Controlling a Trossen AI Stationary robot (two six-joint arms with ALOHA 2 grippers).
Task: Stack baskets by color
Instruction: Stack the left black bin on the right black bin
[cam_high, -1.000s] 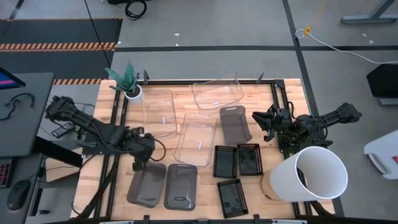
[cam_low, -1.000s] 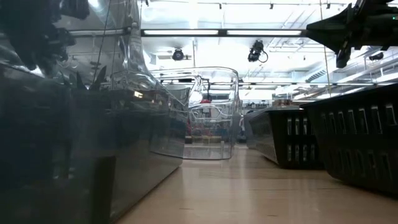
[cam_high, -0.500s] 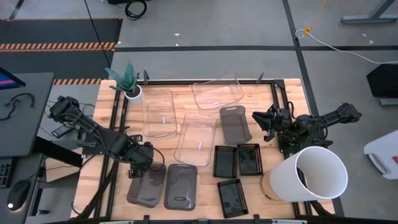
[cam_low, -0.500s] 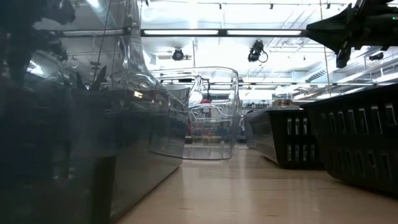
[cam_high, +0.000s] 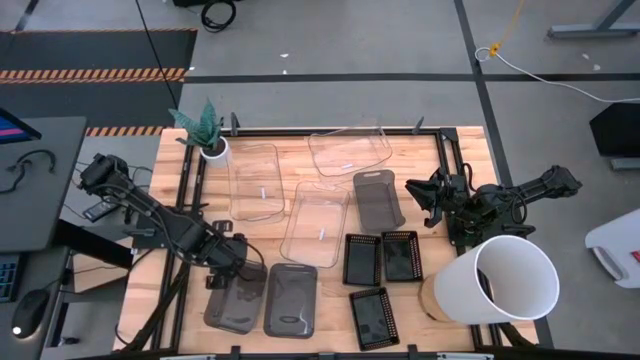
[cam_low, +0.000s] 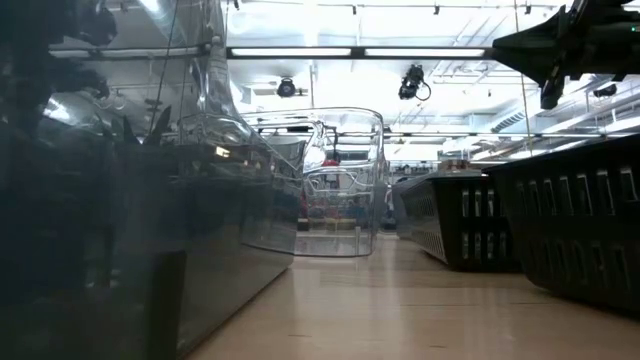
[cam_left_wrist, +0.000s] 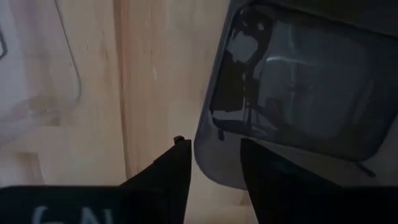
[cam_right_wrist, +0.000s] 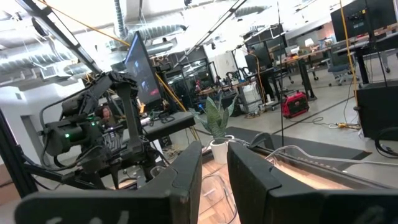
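Since the earlier frame, the left gripper (cam_high: 224, 277) has slid down to the near-left smoky grey see-through plastic basket with rounded corners (cam_high: 236, 302), at the lower left of the high view. Its two dark fingers (cam_left_wrist: 163, 176) stand one on each side of this basket's rim, with a gap between them, and they are coming together. They do not pinch it yet, as far as I can see.

I think the step in hand is grabbing this grey basket. A second grey basket (cam_high: 291, 299) lies just beside it, and a third grey basket (cam_high: 379, 200) sits higher up near the middle. Three clear plastic baskets (cam_high: 316, 224) lie in the upper middle, and three small black mesh baskets (cam_high: 363, 259) lie at the lower right.

Next, the fingers need to squeeze the rim tight, lift, and set the basket inside its grey neighbour.

The right gripper (cam_right_wrist: 213, 163) waits in the air at the right, fingers a little apart, holding nothing.
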